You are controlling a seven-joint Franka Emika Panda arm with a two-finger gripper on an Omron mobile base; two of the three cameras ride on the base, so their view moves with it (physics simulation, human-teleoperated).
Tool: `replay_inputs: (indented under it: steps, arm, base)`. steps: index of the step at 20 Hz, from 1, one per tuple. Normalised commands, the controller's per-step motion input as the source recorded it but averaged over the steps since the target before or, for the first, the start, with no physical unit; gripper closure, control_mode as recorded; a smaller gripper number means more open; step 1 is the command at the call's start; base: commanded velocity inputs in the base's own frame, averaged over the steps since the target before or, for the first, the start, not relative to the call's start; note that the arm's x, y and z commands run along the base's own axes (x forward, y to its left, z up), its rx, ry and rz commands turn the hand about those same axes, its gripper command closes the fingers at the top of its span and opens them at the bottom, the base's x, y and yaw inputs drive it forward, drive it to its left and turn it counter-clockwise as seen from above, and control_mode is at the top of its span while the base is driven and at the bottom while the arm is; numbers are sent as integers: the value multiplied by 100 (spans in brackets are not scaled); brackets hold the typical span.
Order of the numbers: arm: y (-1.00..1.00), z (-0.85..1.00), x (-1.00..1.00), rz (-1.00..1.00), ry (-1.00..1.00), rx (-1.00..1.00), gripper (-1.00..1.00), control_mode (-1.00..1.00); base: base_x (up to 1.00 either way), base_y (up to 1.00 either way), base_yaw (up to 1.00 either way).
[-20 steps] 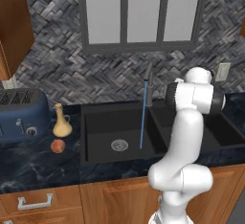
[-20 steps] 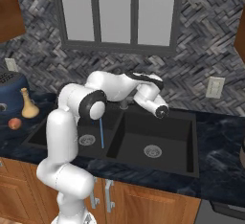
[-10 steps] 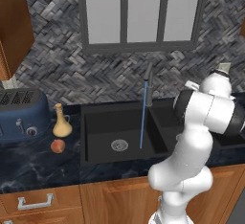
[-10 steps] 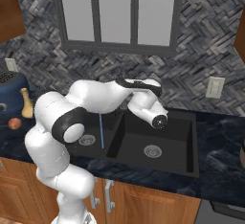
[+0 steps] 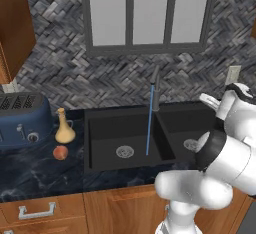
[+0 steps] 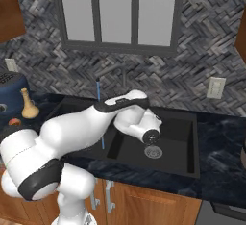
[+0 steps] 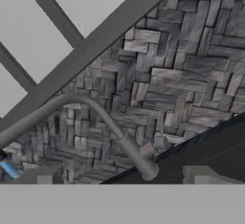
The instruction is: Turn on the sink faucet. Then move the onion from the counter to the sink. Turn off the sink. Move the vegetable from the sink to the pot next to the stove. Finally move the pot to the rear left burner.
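Observation:
The sink faucet (image 5: 155, 89) (image 6: 122, 77) (image 7: 100, 117) stands behind the black sink (image 5: 107, 128) (image 6: 180, 159). A thin blue stream of water (image 5: 149, 123) (image 6: 100, 118) falls from its spout into the left basin. The onion (image 5: 60, 152) (image 6: 14, 122) rests on the dark counter (image 5: 30, 178) left of the sink. My arm is folded low over the right basin. My gripper (image 5: 204, 98) points toward the faucet from the right, and its fingers are spread open. The pot and the stove are out of view.
A tan vase (image 5: 64, 128) (image 6: 29, 105) stands just behind the onion, with a blue toaster (image 5: 22, 118) to its left. A wall outlet (image 5: 232, 74) (image 6: 215, 87) sits right of the faucet. Wooden cabinets and a drawer run below the counter.
My arm has swung right and folded down low over the right basin, away from the faucet. The water keeps running, and the onion has not moved.

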Motion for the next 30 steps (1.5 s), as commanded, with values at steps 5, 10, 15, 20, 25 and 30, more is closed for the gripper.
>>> replay_inputs:
  steps: [5,10,15,20,25,30]
  arm:
    - [47,32,-68,3,-1,-22,-100,-100]
    - [44,44,-41,12,-8,-33,-100,-100]
    - [31,53,-11,20,-13,-39,-100,-100]
    - [31,42,0,27,-12,-45,-100,-100]
    - [40,27,0,31,-9,-45,-100,-100]
    - [43,17,-1,35,-8,-47,-100,-100]
  base:
    - [0,0,0]
    - [0,0,0]
    - [0,0,0]
    - [0,0,0]
    - [0,0,0]
    - [0,0,0]
